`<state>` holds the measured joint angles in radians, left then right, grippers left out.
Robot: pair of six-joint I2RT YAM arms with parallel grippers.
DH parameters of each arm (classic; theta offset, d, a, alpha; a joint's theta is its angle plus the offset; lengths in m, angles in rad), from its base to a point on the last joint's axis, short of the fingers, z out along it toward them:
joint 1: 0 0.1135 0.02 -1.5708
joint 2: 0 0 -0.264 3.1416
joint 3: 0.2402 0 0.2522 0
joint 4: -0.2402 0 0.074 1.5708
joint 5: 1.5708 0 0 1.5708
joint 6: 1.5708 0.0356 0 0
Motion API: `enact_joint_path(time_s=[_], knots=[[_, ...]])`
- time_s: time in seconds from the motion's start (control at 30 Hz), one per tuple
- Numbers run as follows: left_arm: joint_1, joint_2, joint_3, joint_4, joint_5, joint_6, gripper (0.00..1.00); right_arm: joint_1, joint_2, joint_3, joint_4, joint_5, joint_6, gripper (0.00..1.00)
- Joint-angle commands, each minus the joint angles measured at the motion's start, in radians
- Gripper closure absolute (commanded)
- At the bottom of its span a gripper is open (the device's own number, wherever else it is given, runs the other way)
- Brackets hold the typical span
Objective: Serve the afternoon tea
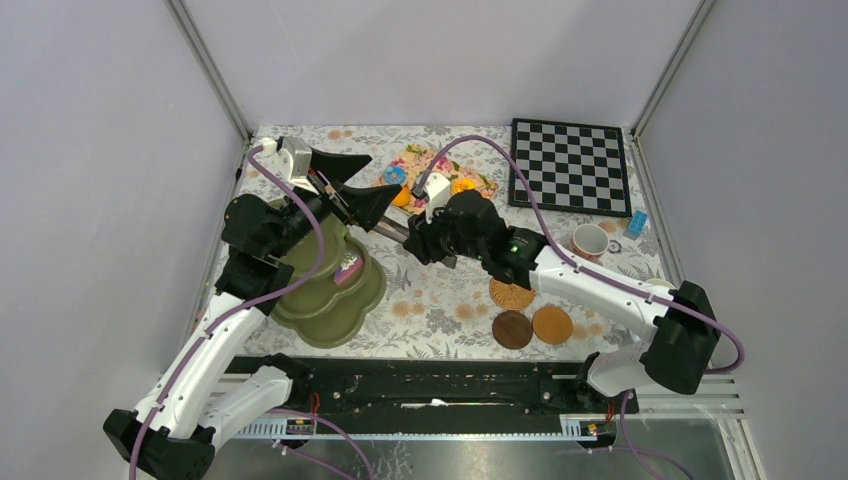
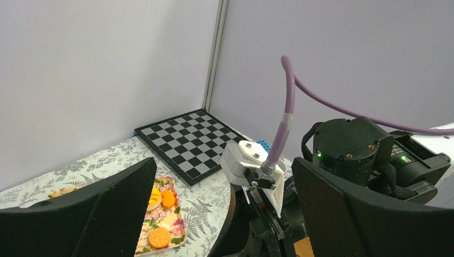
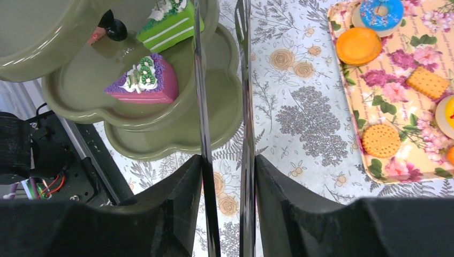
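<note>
The right gripper (image 3: 225, 166) is clamped on the metal tongs (image 3: 201, 107), with one black finger pressing each blade from outside. The blades stand a little apart with nothing between them. In the wrist view they run toward 12 o'clock, and the left blade crosses over the rim of the green stand (image 3: 134, 144).

At 10 o'clock from the gripper a pink wedge of cake (image 3: 142, 83) lies on the tier below the top one. A green slice of cake (image 3: 171, 24) sits at 11 o'clock, beside the tier's outer rim. At 2 o'clock is a flowered tray (image 3: 393, 88) on the tablecloth (image 3: 305, 112). It carries a blue doughnut (image 3: 381, 12), an orange disc (image 3: 358, 45), a square biscuit (image 3: 426, 83) and a round biscuit (image 3: 381, 140).

Seen from above, three coasters (image 1: 512, 295) lie together at 4 o'clock from the gripper. A brownish-pink mug (image 1: 590, 240) stands at 3 o'clock and the chessboard (image 1: 570, 165) lies at 2 o'clock. At 10 o'clock the left gripper (image 1: 380, 176) hangs above the stand with its fingers spread wide and nothing between them.
</note>
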<state>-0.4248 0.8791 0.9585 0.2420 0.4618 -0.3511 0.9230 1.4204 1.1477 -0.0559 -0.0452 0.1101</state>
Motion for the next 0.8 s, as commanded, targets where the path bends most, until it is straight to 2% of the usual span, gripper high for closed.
enact_joint_path(time_s=[0.0,0.23,0.47,0.77], knots=[[-0.003,-0.004,0.002,0.059,0.022,-0.010,0.01,0.002,0.022,0.031,0.046,-0.057,0.027,0.56],[-0.005,-0.005,0.003,0.056,0.021,-0.006,0.01,0.006,0.070,0.067,0.046,-0.143,0.052,0.61],[-0.005,-0.007,0.005,0.055,0.022,-0.006,0.01,0.020,0.086,0.084,0.046,-0.142,0.051,0.63],[-0.006,-0.007,0.005,0.052,0.023,-0.005,0.01,0.020,0.041,0.059,0.045,0.012,0.067,0.56]])
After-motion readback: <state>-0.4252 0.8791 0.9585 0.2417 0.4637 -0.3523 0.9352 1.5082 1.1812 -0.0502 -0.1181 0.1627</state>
